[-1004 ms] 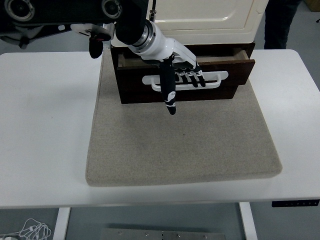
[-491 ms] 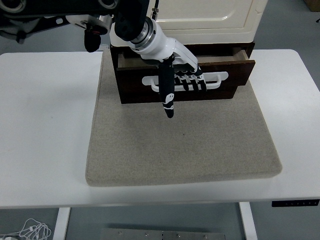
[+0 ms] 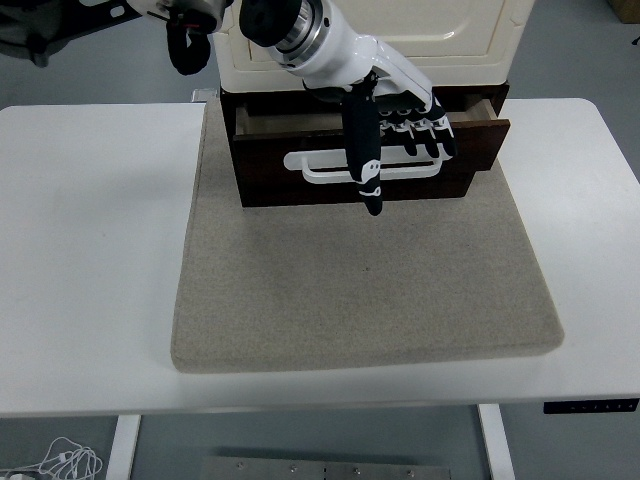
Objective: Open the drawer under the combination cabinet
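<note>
A dark brown drawer (image 3: 265,165) sits under the cream cabinet (image 3: 450,40), pulled out a little so a gap shows behind its front panel. A white bar handle (image 3: 315,170) runs across the front. My left hand (image 3: 400,135), white with black fingers, reaches in from the upper left and hovers over the right part of the handle. Its fingers (image 3: 432,130) are loosely bent above the handle's upper bar and the thumb (image 3: 368,170) points down across the handle. It holds nothing that I can see.
The cabinet stands at the back of a grey-beige felt mat (image 3: 360,290) on the white table (image 3: 90,250). A black part of my left arm (image 3: 190,50) hangs at the cabinet's left corner.
My left hand has drawn its fingers out of the handle and moved up and to the right. The drawer has stayed where it was.
</note>
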Tool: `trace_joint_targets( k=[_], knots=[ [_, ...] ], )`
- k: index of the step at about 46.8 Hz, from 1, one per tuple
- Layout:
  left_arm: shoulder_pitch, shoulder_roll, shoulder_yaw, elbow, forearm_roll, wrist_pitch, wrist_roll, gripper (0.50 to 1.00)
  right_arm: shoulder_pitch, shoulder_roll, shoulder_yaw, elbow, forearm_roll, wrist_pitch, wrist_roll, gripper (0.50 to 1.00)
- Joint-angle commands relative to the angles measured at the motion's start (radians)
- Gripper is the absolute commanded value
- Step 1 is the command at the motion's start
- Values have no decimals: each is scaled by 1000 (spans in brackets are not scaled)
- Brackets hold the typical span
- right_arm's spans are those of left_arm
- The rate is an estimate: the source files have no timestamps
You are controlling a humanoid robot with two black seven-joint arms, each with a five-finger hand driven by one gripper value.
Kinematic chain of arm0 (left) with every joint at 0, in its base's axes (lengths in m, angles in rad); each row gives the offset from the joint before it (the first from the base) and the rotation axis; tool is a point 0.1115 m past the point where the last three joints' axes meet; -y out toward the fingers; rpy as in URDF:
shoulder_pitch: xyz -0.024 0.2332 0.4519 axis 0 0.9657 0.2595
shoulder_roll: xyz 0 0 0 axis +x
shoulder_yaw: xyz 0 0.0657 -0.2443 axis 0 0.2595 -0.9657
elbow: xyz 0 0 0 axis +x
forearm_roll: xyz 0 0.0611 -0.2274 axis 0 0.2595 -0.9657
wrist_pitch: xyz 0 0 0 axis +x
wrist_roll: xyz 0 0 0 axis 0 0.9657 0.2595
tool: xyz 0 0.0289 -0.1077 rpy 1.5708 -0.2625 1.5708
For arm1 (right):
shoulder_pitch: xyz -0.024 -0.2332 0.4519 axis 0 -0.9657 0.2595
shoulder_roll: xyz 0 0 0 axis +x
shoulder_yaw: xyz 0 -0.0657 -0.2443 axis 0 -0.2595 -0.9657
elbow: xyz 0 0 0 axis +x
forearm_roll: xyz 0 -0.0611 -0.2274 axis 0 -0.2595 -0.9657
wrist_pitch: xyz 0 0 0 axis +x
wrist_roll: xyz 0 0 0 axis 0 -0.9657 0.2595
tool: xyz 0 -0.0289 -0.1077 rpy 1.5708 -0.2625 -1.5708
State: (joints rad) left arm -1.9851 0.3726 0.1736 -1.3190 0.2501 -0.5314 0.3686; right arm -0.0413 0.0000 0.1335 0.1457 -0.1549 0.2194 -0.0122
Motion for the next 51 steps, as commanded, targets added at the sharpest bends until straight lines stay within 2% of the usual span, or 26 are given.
trace_joint_targets(
  k=[1, 13, 26, 41, 51],
  knots=[
    [3, 3, -52, 1, 1, 8, -5, 1000, 1, 0, 0, 0, 0, 0, 0, 926],
    [38, 8, -256, 109, 1, 21, -16, 1000, 1, 0, 0, 0, 0, 0, 0, 926],
    [103, -1, -517, 208, -2, 80, -39, 1000, 0, 0, 0, 0, 0, 0, 0, 926],
    [112, 3, -741, 389, -5, 156, -207, 1000, 0, 0, 0, 0, 0, 0, 0, 926],
    [132, 0, -859, 532, -8, 274, -293, 1000, 0, 0, 0, 0, 1, 0, 0, 926]
  ],
)
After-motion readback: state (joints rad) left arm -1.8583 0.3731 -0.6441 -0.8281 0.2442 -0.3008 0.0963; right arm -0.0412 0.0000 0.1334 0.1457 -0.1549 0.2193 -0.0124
